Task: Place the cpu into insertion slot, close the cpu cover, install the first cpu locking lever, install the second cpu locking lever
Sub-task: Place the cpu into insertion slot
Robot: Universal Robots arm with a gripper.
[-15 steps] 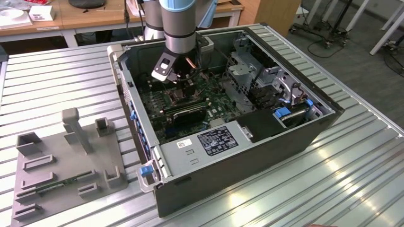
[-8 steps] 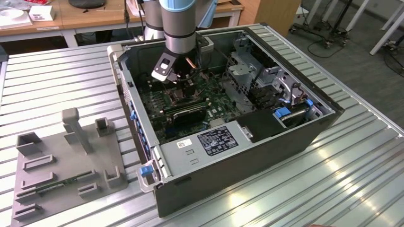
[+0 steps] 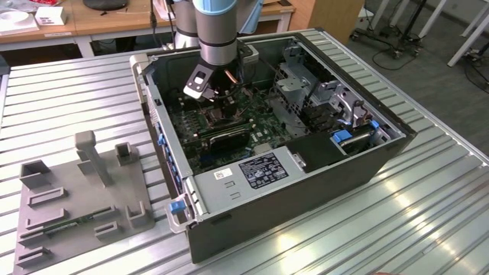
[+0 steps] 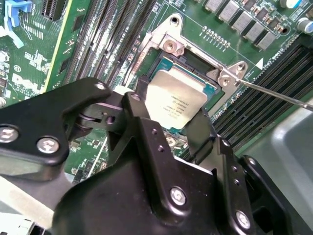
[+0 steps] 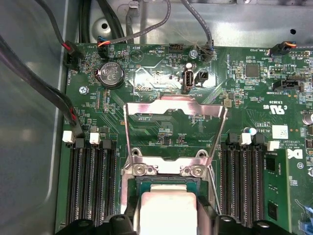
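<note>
A ribbed metal table [image 3: 413, 217] of long silvery slats carries everything. An open desktop computer case [image 3: 306, 195] lies on its side across the middle, open face up, reaching from near the front edge to the far side. At the exterior view's left, just beside the case, a flat grey fixture plate [image 3: 77, 200] with upright holders lies on the slats.

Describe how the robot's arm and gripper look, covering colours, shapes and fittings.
In the exterior view the arm is a round silver-grey tube with a pale blue band higher up, and a white-and-black block is fixed beside its wrist. In the second wrist view the gripper is matte black, built of angular linked plates joined by silver screw heads.
</note>
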